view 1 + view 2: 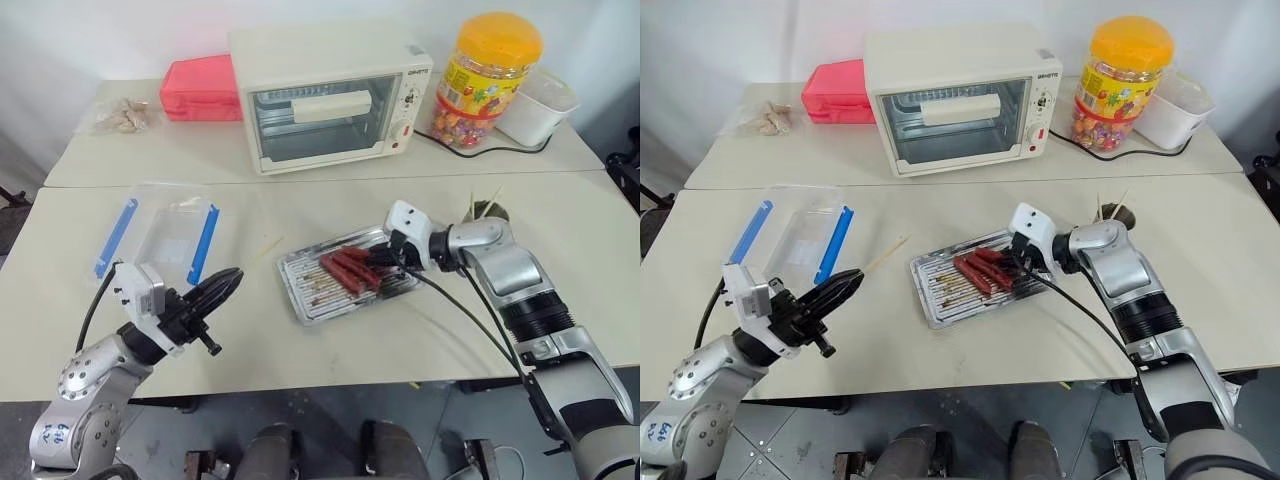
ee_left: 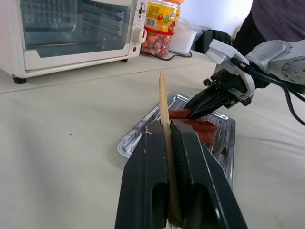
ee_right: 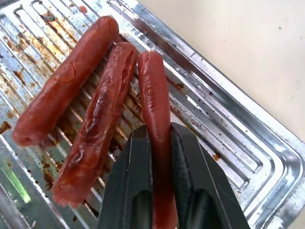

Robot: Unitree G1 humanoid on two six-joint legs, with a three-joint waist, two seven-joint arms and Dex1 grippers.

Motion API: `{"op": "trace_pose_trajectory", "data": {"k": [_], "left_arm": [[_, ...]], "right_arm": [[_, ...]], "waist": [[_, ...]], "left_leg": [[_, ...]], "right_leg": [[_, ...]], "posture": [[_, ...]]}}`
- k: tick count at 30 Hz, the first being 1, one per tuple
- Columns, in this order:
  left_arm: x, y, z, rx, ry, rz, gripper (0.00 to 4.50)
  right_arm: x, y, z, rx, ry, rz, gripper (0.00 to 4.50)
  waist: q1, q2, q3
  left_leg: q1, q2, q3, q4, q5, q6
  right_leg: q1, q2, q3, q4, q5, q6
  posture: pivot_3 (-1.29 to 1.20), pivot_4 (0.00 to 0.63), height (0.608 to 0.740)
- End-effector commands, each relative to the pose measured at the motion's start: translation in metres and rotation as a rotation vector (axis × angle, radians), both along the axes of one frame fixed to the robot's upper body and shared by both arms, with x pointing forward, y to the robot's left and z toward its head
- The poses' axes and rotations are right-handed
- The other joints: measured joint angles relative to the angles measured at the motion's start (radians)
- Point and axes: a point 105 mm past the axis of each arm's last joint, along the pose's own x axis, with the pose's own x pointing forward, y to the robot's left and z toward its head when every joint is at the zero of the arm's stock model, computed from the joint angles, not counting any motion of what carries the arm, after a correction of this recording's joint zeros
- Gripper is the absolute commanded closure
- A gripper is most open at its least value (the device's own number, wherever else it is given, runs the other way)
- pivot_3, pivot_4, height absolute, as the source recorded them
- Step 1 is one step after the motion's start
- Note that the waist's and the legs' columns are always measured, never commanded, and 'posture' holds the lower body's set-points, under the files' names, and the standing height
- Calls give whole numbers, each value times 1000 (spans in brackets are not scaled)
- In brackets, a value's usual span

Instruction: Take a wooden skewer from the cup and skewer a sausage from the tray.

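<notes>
In the left eye view, the tray is seen near the middle of the front table, and all else is placed from it. Three sausages lie side by side in the tray. The right gripper is lowered over the tray's right half, its arm covering part of the rim there. The cup, with skewer tips standing out of it, is found to the right of the tray, partly hidden behind the right arm. A clear plastic box with blue clips is set to the left of the tray. Behind the tray a white toaster oven is placed, with small lettering on its top corner that cannot be read. A red box, a yellow-lidded candy jar with a colourful label, and a white tub are ranged along the back table.

In the left wrist view, the left gripper is seen clenched on the wooden skewer, which is pointed toward the tray.

In the right wrist view, the right gripper is seen grasping the sausage nearest the tray's rim, while two more sausages lie beside it on the ridged bottom.
</notes>
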Motion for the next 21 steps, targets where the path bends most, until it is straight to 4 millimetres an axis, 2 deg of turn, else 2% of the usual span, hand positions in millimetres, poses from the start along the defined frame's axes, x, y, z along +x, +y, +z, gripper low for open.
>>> {"op": "trace_pose_trajectory", "data": {"k": [1, 4, 7, 9, 11, 15, 21], "left_arm": [[-3, -4, 5, 18, -27, -54, 4500], [-5, -8, 2, 39, -9, -121, 4500], [-9, -16, -4, 114, 6, -236, 4500], [-15, -26, -14, 205, 20, -367, 4500], [-16, -31, -18, 224, 26, -432, 4500], [-15, -38, -16, 208, 28, -492, 4500], [-12, -54, -12, 191, 17, -581, 4500]], "right_arm": [[-9, -14, 35, 7, -93, 63, 4161], [-19, -30, 45, -11, -116, 100, 4161], [-43, -36, 57, 6, -177, 254, 4161], [-68, -39, 59, 24, -153, 370, 4161], [-80, -40, 57, 3, -153, 419, 4161], [-90, -38, 57, -29, -171, 463, 4161], [-102, -21, 58, -26, -160, 480, 4161]], "waist": [[4, 0, 0], [5, 0, 0], [3, 0, 0], [3, 0, 0], [2, 0, 0], [1, 0, 0], [6, -1, 1]], "left_leg": [[0, 0, 0, 0, 0, 0], [-1, 0, -1, 0, 0, 0], [-1, 0, -1, 0, 0, 0], [-1, 0, 1, -1, 0, 0], [0, 0, 2, -1, 0, 0], [0, 1, 4, 0, 0, 0], [0, 1, 3, 0, 0, 0]], "right_leg": [[0, 0, 0, 0, 0, 0], [0, 0, 0, 0, 0, 0], [0, 0, -1, -1, 0, 0], [0, 0, -1, -3, 0, 0], [0, 0, -1, -3, 0, 0], [0, 0, -1, -3, 0, 0], [0, 0, -1, -2, 0, 0]], "posture": [[0, 150, 740], [0, 150, 740], [0, 150, 740], [0, 150, 740], [0, 150, 740], [0, 150, 740], [0, 150, 740]]}}
